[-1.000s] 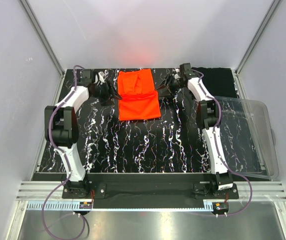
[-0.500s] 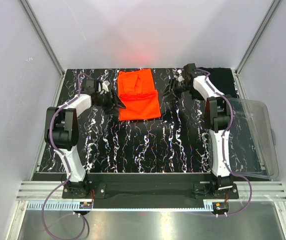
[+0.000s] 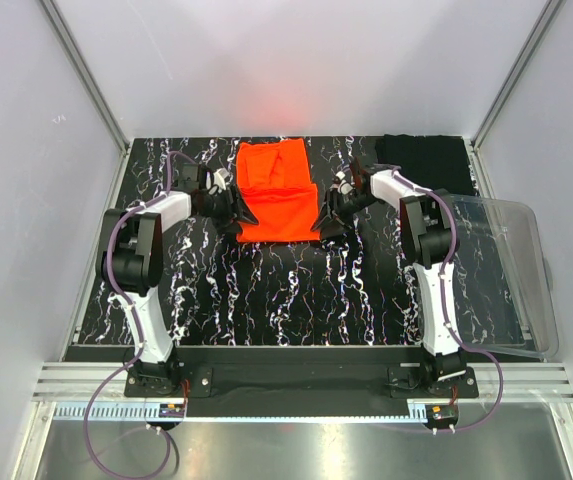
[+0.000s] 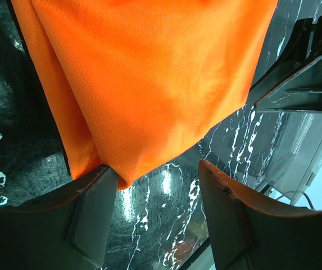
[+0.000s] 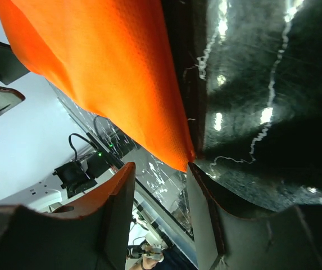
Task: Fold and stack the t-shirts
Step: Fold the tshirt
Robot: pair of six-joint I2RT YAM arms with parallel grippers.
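The orange-red t-shirt point(image 3: 278, 195) lies partly folded at the back middle of the table. The black t-shirt point(image 3: 422, 156) lies flat at the back right corner. My left gripper point(image 3: 240, 214) is open at the orange shirt's near left corner. In the left wrist view that corner point(image 4: 121, 177) touches one finger point(image 4: 93, 216) and the gap point(image 4: 156, 194) holds only table. My right gripper point(image 3: 330, 222) is open at the near right corner. In the right wrist view the shirt's corner point(image 5: 180, 160) sits just off the tip of one finger point(image 5: 205, 216); the gripper point(image 5: 161, 194) is empty.
A clear plastic bin point(image 3: 501, 275) stands at the right edge, beside the right arm. The table top point(image 3: 286, 290) is black marble-patterned. White walls and metal rails close the sides and back.
Both grippers have moved from the shirt's far sides toward me, down to its two near corners. The shirts have not moved.
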